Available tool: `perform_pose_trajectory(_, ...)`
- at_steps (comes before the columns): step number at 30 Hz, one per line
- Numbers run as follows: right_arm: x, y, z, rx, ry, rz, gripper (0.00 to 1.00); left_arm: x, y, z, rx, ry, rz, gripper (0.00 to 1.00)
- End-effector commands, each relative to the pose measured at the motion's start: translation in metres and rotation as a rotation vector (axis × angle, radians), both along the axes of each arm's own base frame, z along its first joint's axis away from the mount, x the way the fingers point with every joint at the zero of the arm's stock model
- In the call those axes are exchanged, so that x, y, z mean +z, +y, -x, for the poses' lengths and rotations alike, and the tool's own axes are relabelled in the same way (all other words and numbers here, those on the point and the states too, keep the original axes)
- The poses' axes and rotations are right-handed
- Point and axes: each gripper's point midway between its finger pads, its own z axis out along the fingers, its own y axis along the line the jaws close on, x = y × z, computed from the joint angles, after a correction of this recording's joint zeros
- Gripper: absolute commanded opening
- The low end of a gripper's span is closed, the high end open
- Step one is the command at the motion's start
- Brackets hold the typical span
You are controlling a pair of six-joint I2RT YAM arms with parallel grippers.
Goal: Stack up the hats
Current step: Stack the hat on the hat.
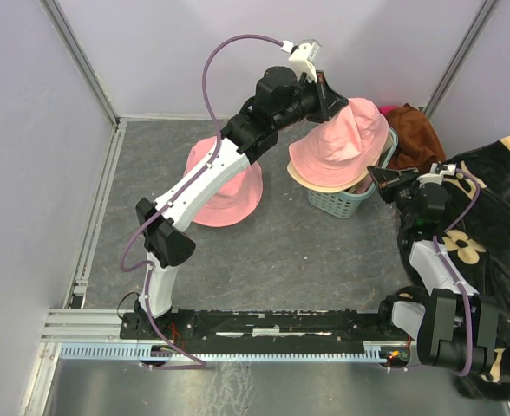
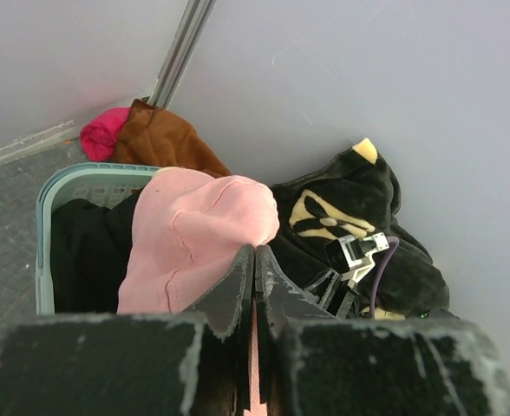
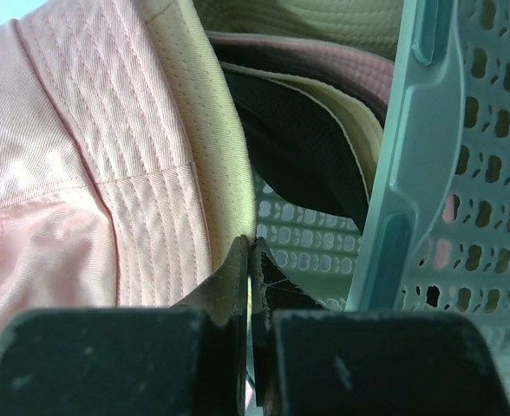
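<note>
Grip check: both my claws are clenched. My left claw (image 2: 255,251) pinches the crown of a soft pink fabric bucket hat (image 2: 194,234), which hangs over the teal perforated plastic basket (image 2: 64,178); pink cloth shows between the fingers. My right claw (image 3: 251,247) is closed on the edge of the beige brim beneath that hat, just beside the basket's wall. Layered hats (image 3: 324,35) with beige and pink brims lie inside the basket. A second pink bucket hat (image 1: 233,195) lies on the grey table (image 1: 307,260), left of the basket and partly under my left arm. A rust-brown cloth (image 1: 415,134) sits behind the basket, and a black blanket with beige floral pattern (image 1: 489,225) is heaped at the right.
</note>
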Motion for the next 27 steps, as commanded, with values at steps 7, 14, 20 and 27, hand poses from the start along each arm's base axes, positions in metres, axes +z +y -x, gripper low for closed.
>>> perform_pose_trajectory(7, -0.001, -0.020, -0.001, -0.078, 0.028, 0.068, 0.01, 0.094, 0.042, 0.015, 0.065, -0.189, 0.113, 0.03)
perform_pose_trajectory(14, -0.007, -0.027, 0.000, -0.105, 0.059, 0.094, 0.01, 0.109, 0.057, 0.018, 0.083, -0.211, 0.125, 0.03)
perform_pose_trajectory(20, -0.007, -0.028, 0.002, -0.114, 0.066, 0.103, 0.01, 0.117, 0.068, 0.019, 0.104, -0.231, 0.119, 0.03)
perform_pose_trajectory(27, -0.004, -0.031, 0.004, -0.127, 0.070, 0.116, 0.01, 0.124, 0.082, 0.022, 0.129, -0.251, 0.110, 0.03)
